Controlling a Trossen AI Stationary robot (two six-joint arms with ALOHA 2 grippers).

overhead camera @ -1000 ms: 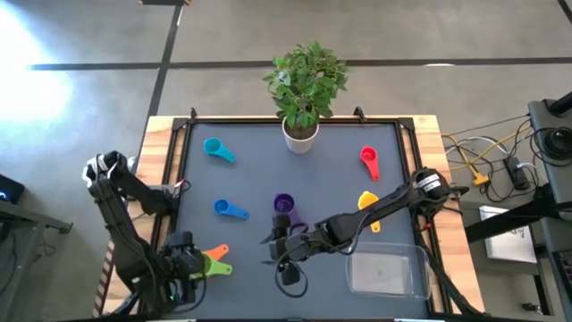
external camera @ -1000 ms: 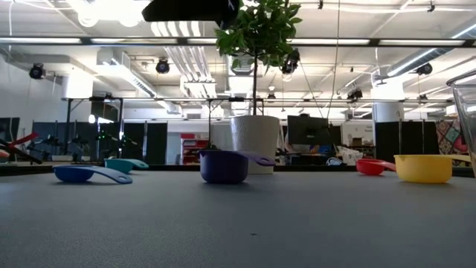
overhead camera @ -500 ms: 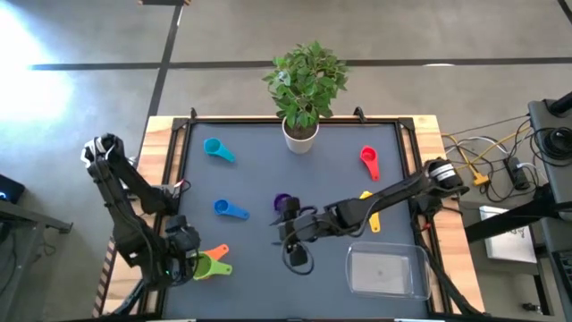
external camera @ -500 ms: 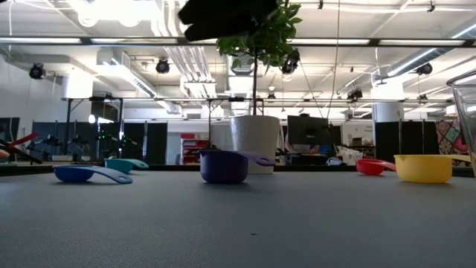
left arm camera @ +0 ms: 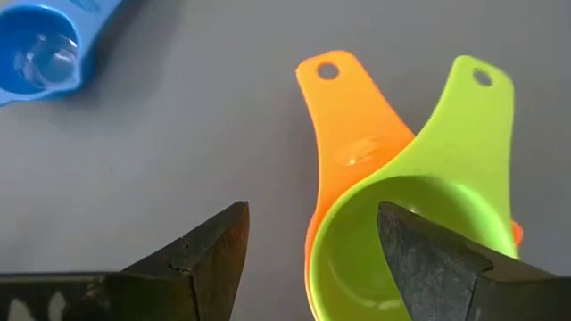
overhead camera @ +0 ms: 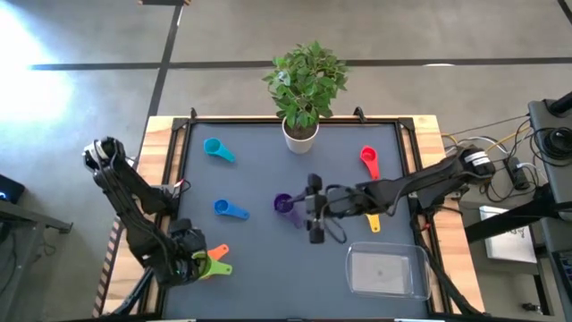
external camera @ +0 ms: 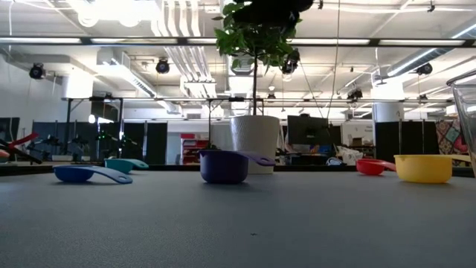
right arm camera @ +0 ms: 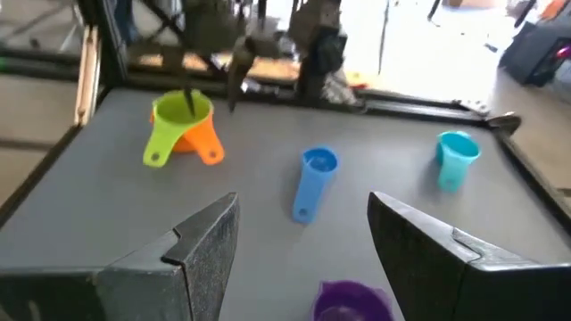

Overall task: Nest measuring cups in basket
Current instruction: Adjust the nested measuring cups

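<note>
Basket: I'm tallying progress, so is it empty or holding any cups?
Empty. The high view shows the clear basket with nothing inside; the purple, yellow and red cups lie on the table outside it.

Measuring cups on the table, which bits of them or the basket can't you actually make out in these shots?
- Orange cup: left wrist view, its bowl sits under the green cup.
- Purple cup: high view, the right claw covers part of its bowl; right wrist view cuts it off at the edge.
- Yellow cup: high view, mostly under the right arm.
- Basket: low view shows only a sliver at the edge.
- Green and orange cups: absent from the low view.
</note>
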